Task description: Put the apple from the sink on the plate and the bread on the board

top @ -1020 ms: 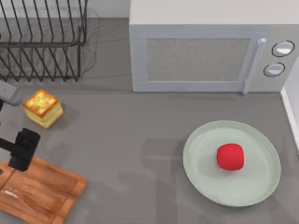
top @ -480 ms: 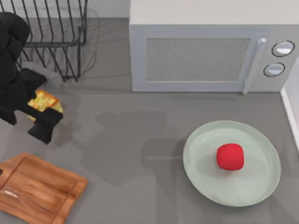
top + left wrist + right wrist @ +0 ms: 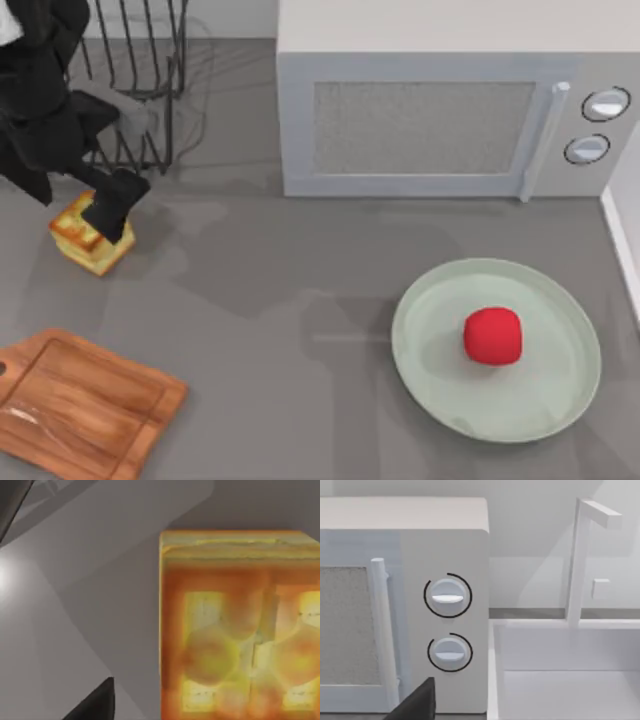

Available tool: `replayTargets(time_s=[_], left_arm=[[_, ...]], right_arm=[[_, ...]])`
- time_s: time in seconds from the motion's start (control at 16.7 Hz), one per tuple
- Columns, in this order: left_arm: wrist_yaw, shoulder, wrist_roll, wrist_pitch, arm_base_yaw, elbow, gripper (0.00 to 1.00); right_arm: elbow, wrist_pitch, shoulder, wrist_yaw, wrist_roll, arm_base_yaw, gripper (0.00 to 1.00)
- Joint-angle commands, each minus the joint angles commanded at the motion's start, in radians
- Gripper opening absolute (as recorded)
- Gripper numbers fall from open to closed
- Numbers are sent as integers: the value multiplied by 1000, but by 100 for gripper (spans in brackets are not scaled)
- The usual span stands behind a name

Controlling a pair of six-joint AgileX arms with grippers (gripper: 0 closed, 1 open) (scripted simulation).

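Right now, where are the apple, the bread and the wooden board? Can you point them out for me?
apple point(image 3: 492, 336): top view, middle of its red surface, on the plate.
bread point(image 3: 76, 236): top view, browned top at the uncovered corner.
board point(image 3: 85, 405): top view, centre of the wood grain.

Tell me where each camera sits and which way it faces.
Top view: overhead, looking down on the table; left gripper over the bread.
Left wrist view: on the left arm, looking closely at the bread; shared with the top view.
Right wrist view: on the right arm, facing the microwave and sink.
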Motion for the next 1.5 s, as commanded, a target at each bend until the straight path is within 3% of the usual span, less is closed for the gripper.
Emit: replayTargets(time_s=[0.42, 1.14, 1.5], left_arm=[[1, 12, -1, -1, 3, -11, 100], [-1, 79, 2, 217, 1, -134, 100], [-1, 87, 2, 239, 1, -147, 100]], right_arm=[[0, 0, 0, 0, 0, 0, 100], [0, 0, 0, 0, 0, 0, 100], [0, 0, 0, 0, 0, 0, 100]])
